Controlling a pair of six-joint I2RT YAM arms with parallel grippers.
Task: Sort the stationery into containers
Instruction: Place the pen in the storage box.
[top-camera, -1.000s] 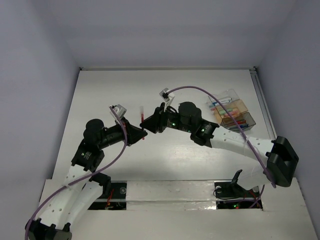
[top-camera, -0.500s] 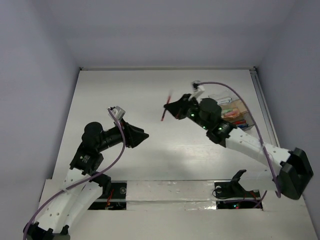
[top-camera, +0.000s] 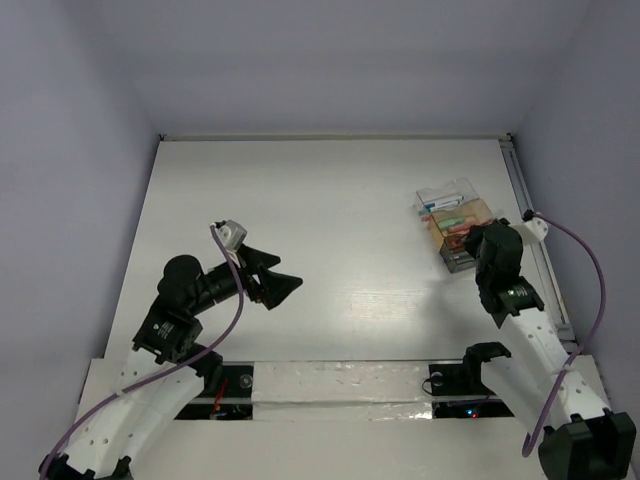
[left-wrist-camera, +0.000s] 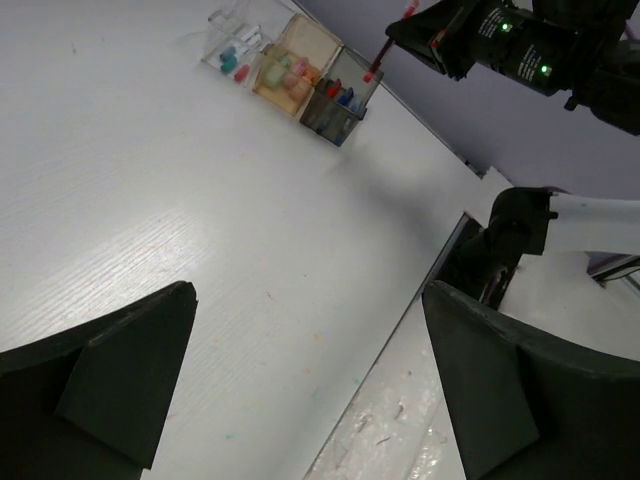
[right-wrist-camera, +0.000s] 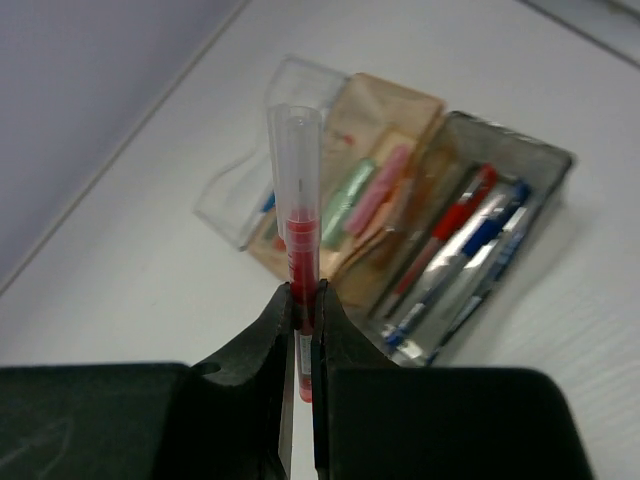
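Red pen in right pincer, hidden overhead

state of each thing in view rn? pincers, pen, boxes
left pincer, open, empty
right pincer, shut on the red pen
red pen, gripped, not yet in any box
clear box, open, small items inside
orange box, open, green and pink pieces inside
grey box, open, red and blue pens inside
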